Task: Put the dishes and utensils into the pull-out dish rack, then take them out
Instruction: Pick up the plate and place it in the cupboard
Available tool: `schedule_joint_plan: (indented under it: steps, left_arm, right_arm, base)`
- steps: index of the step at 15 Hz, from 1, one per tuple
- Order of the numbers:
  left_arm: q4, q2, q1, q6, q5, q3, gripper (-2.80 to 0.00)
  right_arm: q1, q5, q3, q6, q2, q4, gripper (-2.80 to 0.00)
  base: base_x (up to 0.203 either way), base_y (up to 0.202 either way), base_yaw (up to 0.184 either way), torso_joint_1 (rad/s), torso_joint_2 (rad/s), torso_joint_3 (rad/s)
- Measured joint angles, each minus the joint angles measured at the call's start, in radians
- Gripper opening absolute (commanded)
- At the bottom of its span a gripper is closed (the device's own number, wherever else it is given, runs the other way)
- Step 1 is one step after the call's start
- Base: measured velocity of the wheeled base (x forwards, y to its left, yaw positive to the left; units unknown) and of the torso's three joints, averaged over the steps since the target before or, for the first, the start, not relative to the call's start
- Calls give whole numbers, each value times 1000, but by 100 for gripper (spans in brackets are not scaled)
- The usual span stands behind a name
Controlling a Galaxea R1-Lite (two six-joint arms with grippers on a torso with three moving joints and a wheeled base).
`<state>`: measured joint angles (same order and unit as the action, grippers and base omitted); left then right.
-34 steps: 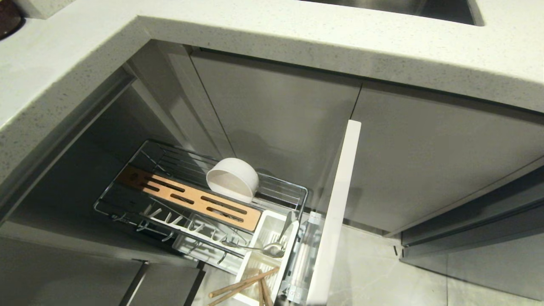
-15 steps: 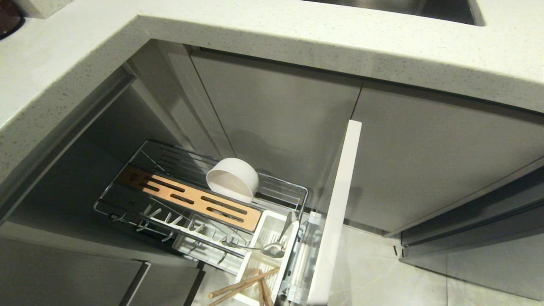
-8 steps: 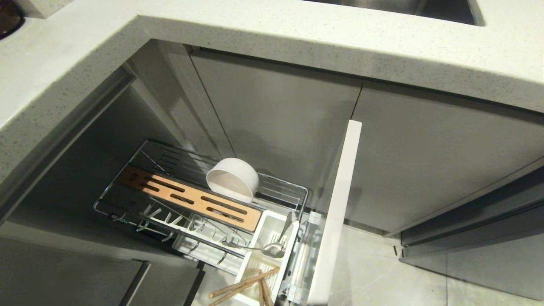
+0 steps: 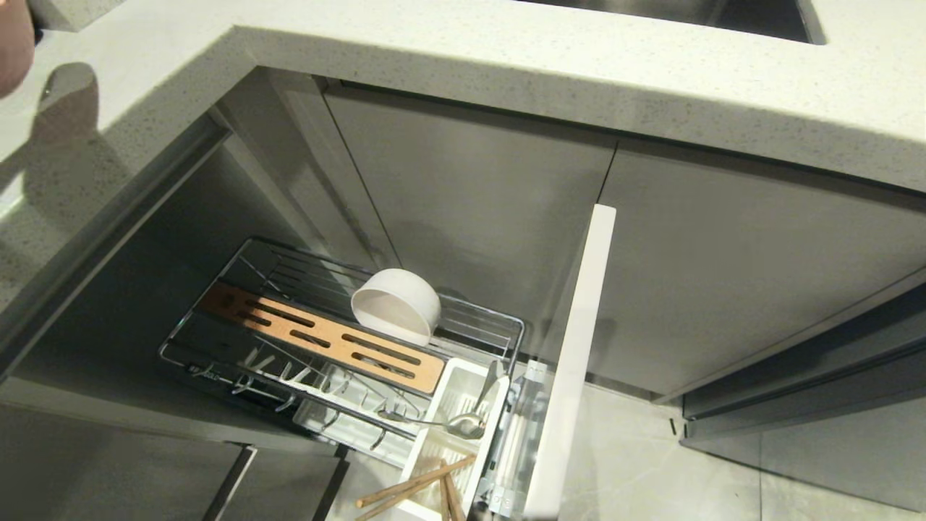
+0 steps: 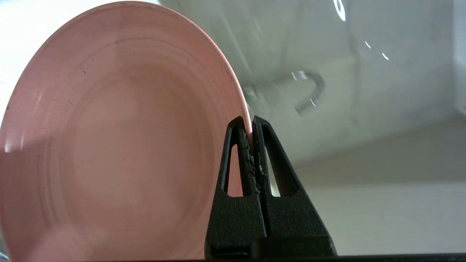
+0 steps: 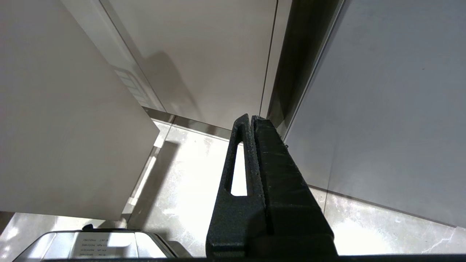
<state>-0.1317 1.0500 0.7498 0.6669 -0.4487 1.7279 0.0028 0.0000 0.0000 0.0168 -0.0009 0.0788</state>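
My left gripper (image 5: 250, 122) is shut on the rim of the pale-pink plate (image 5: 120, 138), which stands on edge. A sliver of that plate (image 4: 13, 43) shows over the counter at the far left of the head view. Below, the pull-out dish rack (image 4: 517, 325) stands open from its pale drawer front (image 4: 571, 362). The off-white bowl (image 4: 396, 305) lies tilted on the wires beside the wooden strip (image 4: 325, 339). The spoon (image 4: 463, 423) and the chopsticks (image 4: 412, 490) rest in the white caddy (image 4: 452, 394). My right gripper (image 6: 252, 118) hangs shut and empty above the floor.
The speckled countertop (image 4: 506, 58) overhangs the rack, with the steel sink (image 4: 687, 14) at the back. Grey cabinet doors (image 4: 477, 202) stand behind the rack. A blurred steel vessel with a loop handle (image 5: 309, 91) is near the plate in the left wrist view.
The plate's edge and its shadow have come into the head view's top-left corner over the counter. The rack and what lies in it have not moved.
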Motion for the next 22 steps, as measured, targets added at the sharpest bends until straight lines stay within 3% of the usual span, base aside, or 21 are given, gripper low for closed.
schedule_joint_plan:
  steps: [2,7,16,20,22]
  left_arm:
    - [0,-2,64,13,0,-31,-280]
    - [5,1,144,21,1,-114,-280]
    - [35,19,165,79,-5,-154,-280]
    - [35,20,164,85,-85,-154,-280]
    - [33,22,165,118,-127,-158,-280]
  right_arm:
    - [0,0,0,0,0,0,-280]
    - [0,0,0,0,0,0,-280]
    - [0,0,0,0,0,0,-280]
    - [0,0,0,0,0,0,-280]
    - [0,0,0,0,0,0,-280]
  base:
    - [0,0,0,0,0,0]
    - [0,0,0,0,0,0]
    - [0,0,0,0,0,0]
    - [0,0,0,0,0,0]
    - [0,0,0,0,0,0]
